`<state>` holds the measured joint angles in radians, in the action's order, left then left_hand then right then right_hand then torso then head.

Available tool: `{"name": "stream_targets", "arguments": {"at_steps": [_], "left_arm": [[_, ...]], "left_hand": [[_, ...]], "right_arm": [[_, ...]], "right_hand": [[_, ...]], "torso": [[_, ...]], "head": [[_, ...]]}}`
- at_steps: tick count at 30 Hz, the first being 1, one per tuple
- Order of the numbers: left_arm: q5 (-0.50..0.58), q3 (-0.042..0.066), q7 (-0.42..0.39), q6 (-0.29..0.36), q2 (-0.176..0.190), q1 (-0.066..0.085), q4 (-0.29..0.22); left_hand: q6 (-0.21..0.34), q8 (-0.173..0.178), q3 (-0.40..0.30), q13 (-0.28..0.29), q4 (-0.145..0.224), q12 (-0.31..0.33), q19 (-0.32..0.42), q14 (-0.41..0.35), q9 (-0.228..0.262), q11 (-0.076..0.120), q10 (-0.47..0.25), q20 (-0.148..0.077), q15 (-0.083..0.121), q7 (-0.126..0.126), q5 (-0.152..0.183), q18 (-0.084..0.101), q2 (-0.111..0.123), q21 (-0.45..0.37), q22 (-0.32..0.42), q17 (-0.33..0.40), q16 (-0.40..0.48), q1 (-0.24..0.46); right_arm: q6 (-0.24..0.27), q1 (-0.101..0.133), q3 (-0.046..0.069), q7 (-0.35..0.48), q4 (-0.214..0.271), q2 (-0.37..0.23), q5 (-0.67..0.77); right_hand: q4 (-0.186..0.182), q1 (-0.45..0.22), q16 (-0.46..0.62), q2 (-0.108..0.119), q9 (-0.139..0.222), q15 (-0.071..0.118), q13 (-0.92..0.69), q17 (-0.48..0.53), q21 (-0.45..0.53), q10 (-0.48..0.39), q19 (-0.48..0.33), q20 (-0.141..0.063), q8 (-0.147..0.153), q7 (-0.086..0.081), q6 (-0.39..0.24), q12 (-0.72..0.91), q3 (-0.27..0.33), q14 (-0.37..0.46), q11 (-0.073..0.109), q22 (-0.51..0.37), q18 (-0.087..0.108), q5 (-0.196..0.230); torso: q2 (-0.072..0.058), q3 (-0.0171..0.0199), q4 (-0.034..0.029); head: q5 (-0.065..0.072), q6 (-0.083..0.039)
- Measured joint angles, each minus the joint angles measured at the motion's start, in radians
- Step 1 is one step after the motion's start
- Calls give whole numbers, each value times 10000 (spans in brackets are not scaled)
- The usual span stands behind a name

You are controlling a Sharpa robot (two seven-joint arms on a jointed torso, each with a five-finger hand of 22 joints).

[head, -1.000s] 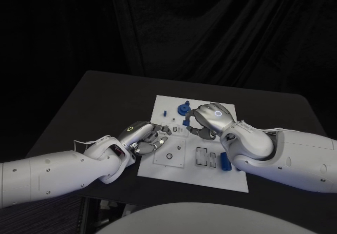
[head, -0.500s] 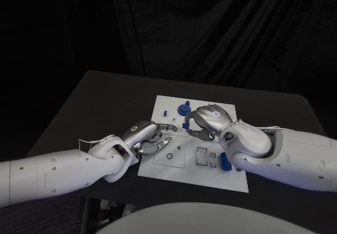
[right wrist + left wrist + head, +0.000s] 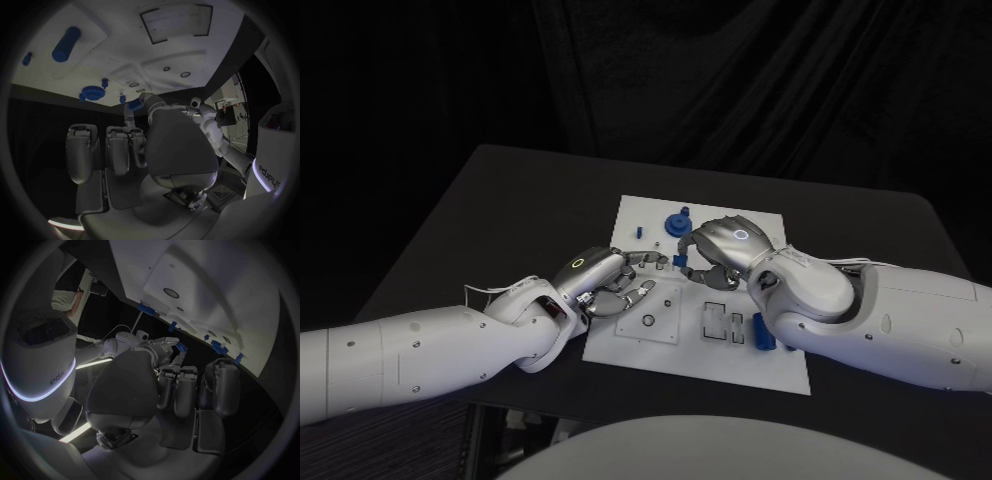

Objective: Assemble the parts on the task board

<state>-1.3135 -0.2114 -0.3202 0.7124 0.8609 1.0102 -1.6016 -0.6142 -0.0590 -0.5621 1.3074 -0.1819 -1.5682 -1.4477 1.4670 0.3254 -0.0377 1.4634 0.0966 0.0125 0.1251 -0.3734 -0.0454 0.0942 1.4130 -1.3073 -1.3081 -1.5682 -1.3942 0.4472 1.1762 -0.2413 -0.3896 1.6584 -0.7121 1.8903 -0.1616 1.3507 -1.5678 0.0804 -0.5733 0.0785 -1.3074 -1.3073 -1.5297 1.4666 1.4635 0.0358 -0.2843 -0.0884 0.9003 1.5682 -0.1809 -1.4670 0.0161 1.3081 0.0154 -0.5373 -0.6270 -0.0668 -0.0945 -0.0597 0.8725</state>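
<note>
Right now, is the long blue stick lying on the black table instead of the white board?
No, the long blue stick lies on the white board, near its edge beside the right arm.

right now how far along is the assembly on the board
Early to midway, as far as shows. A blue round part already stands on the task board. The left hand and right hand meet over a small blue piece; who holds it is unclear. A blue cylinder lies loose, and slots sit unfilled.

Task board (image 3: 776, 372) mid-table (image 3: 473, 220) — round part (image 3: 679, 221) at far edge (cylinder (image 3: 762, 331) rightward).
</note>
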Motion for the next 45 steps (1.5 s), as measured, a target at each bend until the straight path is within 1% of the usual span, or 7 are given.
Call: {"name": "stream_targets", "arguments": {"at_steps": [13, 19, 23, 29, 37, 40, 45], "left_arm": [[0, 0, 93, -116, -219, 0, 190], [0, 0, 126, -167, -225, 0, 234], [0, 0, 122, -166, -143, 0, 205], [0, -2, 100, -149, 66, 0, 68], [1, -1, 95, -105, 304, 0, -86], [1, -1, 95, -92, 311, 0, -91], [1, 0, 98, -84, 252, 0, -41]], "left_hand": [[105, 0, 0, 0, 0, 0, 0, -37, -81, 0, 0, 0, 36, 0, 0, -1, 12, -39, 0, 1, 0, 12], [-118, 0, 1, 0, 0, 0, 0, -37, -65, 0, -1, 0, 36, 74, 0, 0, -42, -39, 0, 2, 0, 66], [-239, 0, 1, 0, 0, 0, 0, -37, -55, 0, -1, 0, 36, 90, 0, -1, -43, -39, 0, 3, 0, 66], [-363, 0, 1, 0, 0, 0, 0, -37, -54, 0, -1, 0, 36, 143, 0, 0, -42, -39, 1, 3, 0, 66], [-363, 0, 1, 0, 0, 0, 0, -36, -55, 0, -1, 0, 36, 144, 0, 0, -42, -89, 0, 4, 0, 66], [-363, 0, 1, 1, -1, 0, 0, -37, -55, 0, -1, 0, 36, 143, 0, 0, -43, -89, 0, 5, 0, 66], [-400, 0, 1, 0, -1, 0, 0, -37, -56, -1, -1, 0, 36, 107, 0, 0, -42, -89, -5, 5, 0, 66]], "right_arm": [[-1, -1, 0, 103, -4, 44, -19], [-11, -1, 0, 144, -10, 35, -3], [-353, 34, -3, 107, -51, 27, 167], [-1661, 368, -6, -111, -130, 124, 472], [-4052, 1038, -5, -374, -300, 551, 738], [-4853, 1254, -5, -408, -390, 783, 819], [-5933, 1474, -4, -403, -613, 1172, 994]], "right_hand": [[1, 1, 0, 1, -6, 0, 0, 0, 0, 0, 0, 0, 23, 2, -1, 0, 1, 0, 0, -2, 3, 46], [105, 2, 0, 0, -10, 0, 0, 0, 0, 0, 0, 0, 65, 3, -2, 0, -102, 0, 0, -2, 3, 36], [169, 4, 0, 0, -9, 0, 0, 0, -37, -29, 0, 0, 115, 4, -3, 0, -165, 0, 43, -3, 3, -89], [158, 4, 0, 0, -10, 61, 0, 0, -37, -34, 35, -36, 164, 21, -20, 0, -243, 11, 108, -3, 4, -353], [212, -133, 0, 129, -10, 145, 0, 0, -162, -21, 12, -134, 220, 39, -38, 0, -429, -1, 168, -4, 4, -931], [238, -302, 0, 144, -10, 237, 0, 0, -240, 3, 54, -199, 222, 27, -26, 0, -566, 13, 216, -5, 4, -1361], [282, -489, 0, 167, -12, 236, 0, 0, -298, 3, 19, -234, 291, -4, 7, 0, -610, 13, 216, -5, 3, -1631]], "torso": [[18, -1, 14], [18, 3, 12], [16, 3, 12], [14, 3, 12], [30, -12, -4], [35, -23, -32], [45, -50, -62]], "head": [[-2, 0], [5, 0], [7, 0], [-60, 0], [-227, 0], [-331, 0], [-517, 0]]}}
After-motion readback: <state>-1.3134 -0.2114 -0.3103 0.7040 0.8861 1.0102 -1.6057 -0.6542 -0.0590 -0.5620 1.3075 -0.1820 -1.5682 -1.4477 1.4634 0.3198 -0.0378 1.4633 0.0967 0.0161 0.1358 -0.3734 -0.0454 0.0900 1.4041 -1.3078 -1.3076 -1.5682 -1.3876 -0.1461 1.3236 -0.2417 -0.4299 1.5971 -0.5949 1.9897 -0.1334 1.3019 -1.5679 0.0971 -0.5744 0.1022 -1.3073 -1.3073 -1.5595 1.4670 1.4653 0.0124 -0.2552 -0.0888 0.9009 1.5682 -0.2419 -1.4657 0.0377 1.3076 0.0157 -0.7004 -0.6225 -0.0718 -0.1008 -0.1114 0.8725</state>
